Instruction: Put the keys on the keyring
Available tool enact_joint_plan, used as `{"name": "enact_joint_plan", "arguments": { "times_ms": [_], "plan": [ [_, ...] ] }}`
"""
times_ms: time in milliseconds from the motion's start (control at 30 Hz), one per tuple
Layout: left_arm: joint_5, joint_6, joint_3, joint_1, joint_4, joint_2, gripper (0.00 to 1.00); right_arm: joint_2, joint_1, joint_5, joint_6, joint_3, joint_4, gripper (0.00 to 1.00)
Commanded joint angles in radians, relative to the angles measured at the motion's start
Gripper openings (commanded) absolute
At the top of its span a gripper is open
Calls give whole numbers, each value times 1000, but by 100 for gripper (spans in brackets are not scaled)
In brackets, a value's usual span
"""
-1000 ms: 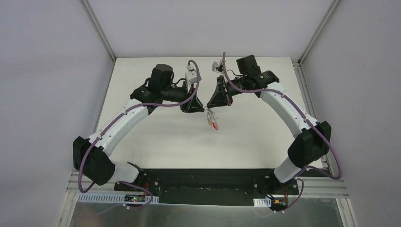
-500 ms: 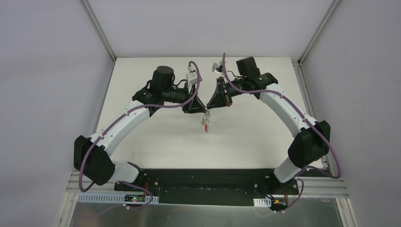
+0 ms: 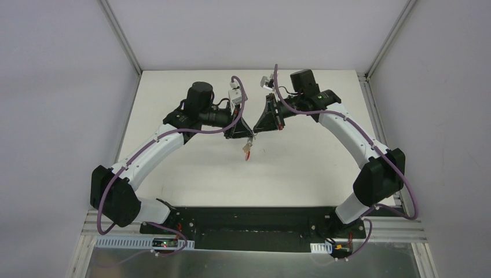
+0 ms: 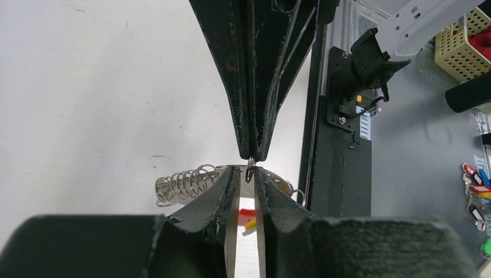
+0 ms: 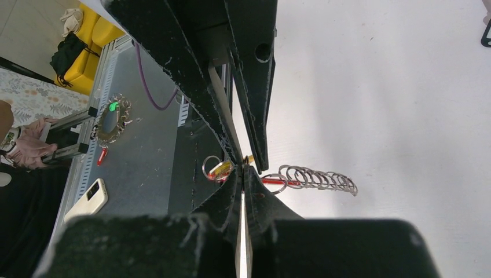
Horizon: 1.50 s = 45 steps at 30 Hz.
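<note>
Dangling keyring (image 3: 248, 149): coiled silver wire loops (image 5: 317, 177), red band (image 5: 272, 181).

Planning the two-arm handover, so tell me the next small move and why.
Probably close the left gripper fully on the small wire loop between its fingertips. Its jaws stand slightly apart around that loop of the keyring, while the shut right gripper pinches it from the opposite side and the rest of the bunch hangs from there.
</note>
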Motion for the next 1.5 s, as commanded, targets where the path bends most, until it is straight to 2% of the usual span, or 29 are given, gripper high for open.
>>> {"name": "enact_joint_plan", "arguments": {
  "times_ms": [0,233,367,600,833,1033,1267,1467],
  "plan": [
    [38,-11,8,-7,48,-22,15,-53,-7,-58,18,-5,49,0],
    [44,-18,5,-7,59,-16,9,-45,-7,-64,31,-2,60,0],
    [38,-25,4,-7,63,-15,0,-42,-9,-55,32,-3,64,0],
    [18,-11,38,-7,-33,-23,0,-52,-15,5,26,-35,83,0],
    [-53,53,139,-7,-237,-15,0,-64,-15,62,9,-74,89,12],
    [-104,103,230,-8,-388,19,0,-69,-14,62,19,-70,89,27],
    [-74,80,247,-8,-406,53,0,-75,-14,24,33,-66,95,39],
    [-29,8,240,-10,-361,68,0,-82,-12,-23,54,-72,114,41]
  ]
}}
